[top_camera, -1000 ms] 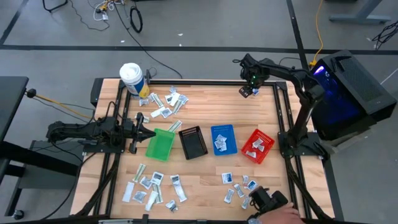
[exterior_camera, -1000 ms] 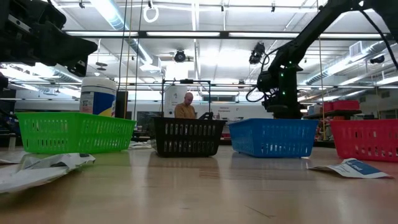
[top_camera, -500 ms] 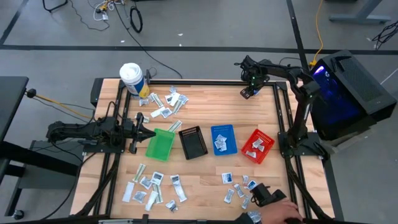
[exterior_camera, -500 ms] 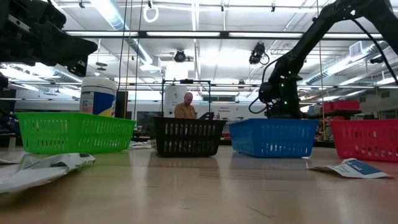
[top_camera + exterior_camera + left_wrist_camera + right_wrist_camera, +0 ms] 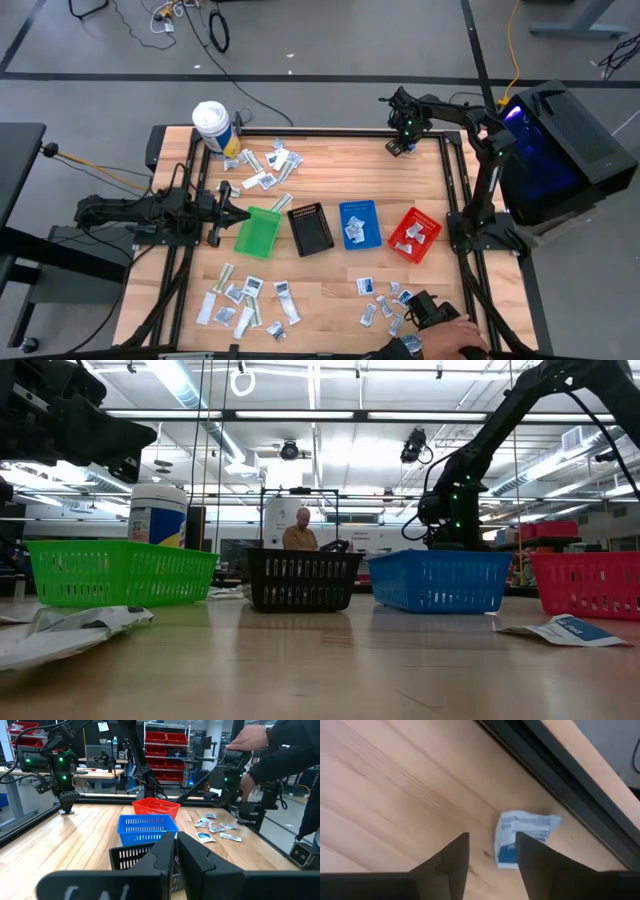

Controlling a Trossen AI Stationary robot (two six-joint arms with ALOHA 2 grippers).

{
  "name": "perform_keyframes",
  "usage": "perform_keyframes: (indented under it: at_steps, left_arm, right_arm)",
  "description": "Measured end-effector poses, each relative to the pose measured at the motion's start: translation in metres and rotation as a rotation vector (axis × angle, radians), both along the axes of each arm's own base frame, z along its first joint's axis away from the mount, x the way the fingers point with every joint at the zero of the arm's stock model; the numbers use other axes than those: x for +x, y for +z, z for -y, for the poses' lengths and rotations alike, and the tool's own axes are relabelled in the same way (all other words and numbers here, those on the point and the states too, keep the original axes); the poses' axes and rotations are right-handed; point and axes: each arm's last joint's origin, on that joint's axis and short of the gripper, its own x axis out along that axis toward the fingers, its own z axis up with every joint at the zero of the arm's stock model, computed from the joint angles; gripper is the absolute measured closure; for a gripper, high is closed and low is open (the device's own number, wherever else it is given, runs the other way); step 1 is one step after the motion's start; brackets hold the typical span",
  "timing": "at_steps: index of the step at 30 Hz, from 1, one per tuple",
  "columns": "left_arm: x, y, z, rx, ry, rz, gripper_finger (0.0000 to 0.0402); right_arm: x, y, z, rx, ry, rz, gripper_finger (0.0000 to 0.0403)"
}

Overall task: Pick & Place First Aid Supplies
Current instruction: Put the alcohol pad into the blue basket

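Right claw (image 5: 401, 147) is hovering low over the far right corner of the tabletop (image 5: 330, 170), well beyond the blue bin (image 5: 359, 224), its fingers (image 5: 451, 859) standing partly apart with bare wood between them. One white-and-blue sachet (image 5: 522, 837) is lying flat on the tabletop just past the fingertips, beside the dark frame rail (image 5: 555, 785); nothing is being gripped. Left claw (image 5: 226, 211) is waiting at the left side of the green bin (image 5: 257, 231), its fingers pressed narrow and empty. Relative to the blue bin, further first aid supplies are lying as follows: a scatter (image 5: 262, 166) toward the white tub (image 5: 211, 127), a scatter (image 5: 245, 300) beyond the green bin's front, and a scatter (image 5: 385, 298) at the front edge, where a person's hand (image 5: 445, 338) is reaching. Sachets are also lying inside the blue bin and the red bin (image 5: 415, 235).
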Motion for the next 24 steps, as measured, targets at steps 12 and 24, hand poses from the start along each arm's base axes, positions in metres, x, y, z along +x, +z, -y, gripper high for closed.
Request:
perform_keyframes:
  at_steps: [12,24]
  left_arm:
    - [0.0,-0.0002,0.0,0.0,0.0,-0.001,0.0369]
    - [0.0,-0.0001,0.0,0.0,0.0,-0.001,0.0369]
  right_arm:
    - [0.0001,0.0001,0.0015,-0.021,-0.001,-0.007,0.0276]
    - [-0.0002,0.0001,0.0017,-0.027,-0.002,-0.017,0.0277]
